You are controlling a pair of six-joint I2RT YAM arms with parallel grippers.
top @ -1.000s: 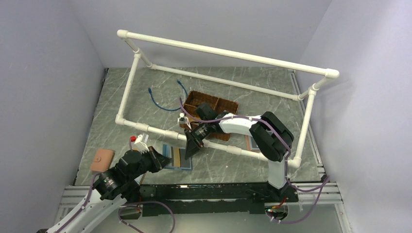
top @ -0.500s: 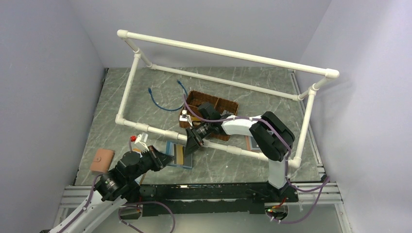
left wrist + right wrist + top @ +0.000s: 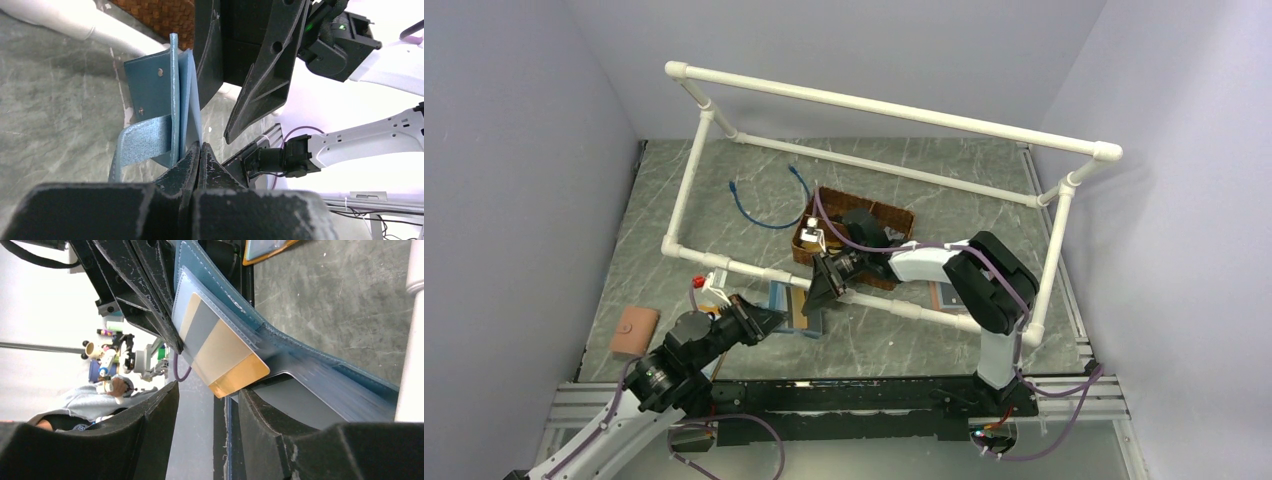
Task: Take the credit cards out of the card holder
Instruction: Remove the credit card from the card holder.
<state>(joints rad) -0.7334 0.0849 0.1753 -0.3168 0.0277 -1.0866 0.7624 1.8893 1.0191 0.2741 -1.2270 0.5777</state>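
Holding: the left tool (image 3: 199, 148) has its fingers pressed together on the bottom edge of a thin flap of the card holder (image 3: 150, 95).
Holder: slate blue, open like a book and standing on edge. In the top view it is near the 6 o'clock side of the worktop (image 3: 944, 200), between the two tools.
Strap: a pale blue strap tab (image 3: 142, 142) hangs from the holder toward 8 o'clock in the left wrist view.
Card: a shiny credit card (image 3: 220, 350) with gold and grey bands sticks partly out of a pocket.
Right side: the right tool (image 3: 210, 390) has its fingers apart, just at the card's free corner, not squeezing it.
Around, top view: a brown woven basket (image 3: 869, 215) at 1 o'clock from the holder, a blue cable (image 3: 754, 205) at 11 o'clock, a tan pouch (image 3: 634, 330) at 9 o'clock, and a white pipe frame (image 3: 884, 105) over the worktop.
Right wrist view, 12 o'clock: an orange-tan holder (image 3: 272, 255) with a pale blue card (image 3: 265, 246).
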